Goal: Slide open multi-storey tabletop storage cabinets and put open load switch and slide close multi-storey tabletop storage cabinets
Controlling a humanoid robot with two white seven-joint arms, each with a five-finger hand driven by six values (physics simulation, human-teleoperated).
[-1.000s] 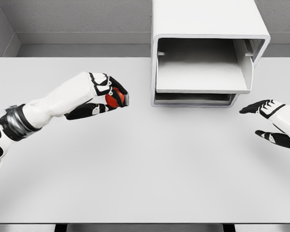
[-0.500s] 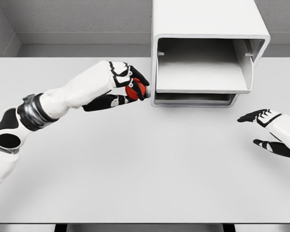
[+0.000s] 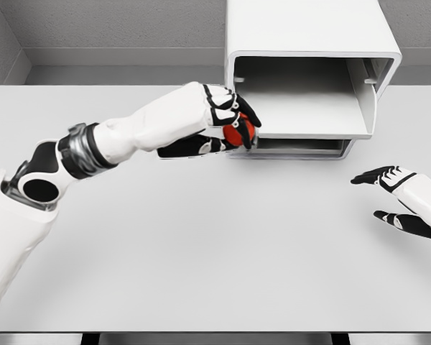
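Switch (image 3: pixel 238 132) goes in next: left hand (image 3: pixel 226 122) grasps it at the drawer (image 3: pixel 302 115) lip; right hand (image 3: pixel 399 198), at four o'clock, fingers released.

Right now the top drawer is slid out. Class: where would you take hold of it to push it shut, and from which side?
Take the drawer by its front lip, the edge facing the robot, and come from the front. It sticks out of the cabinet toward us, so a straight push along the table should close it. The open right hand is free; the left hand holds the switch.
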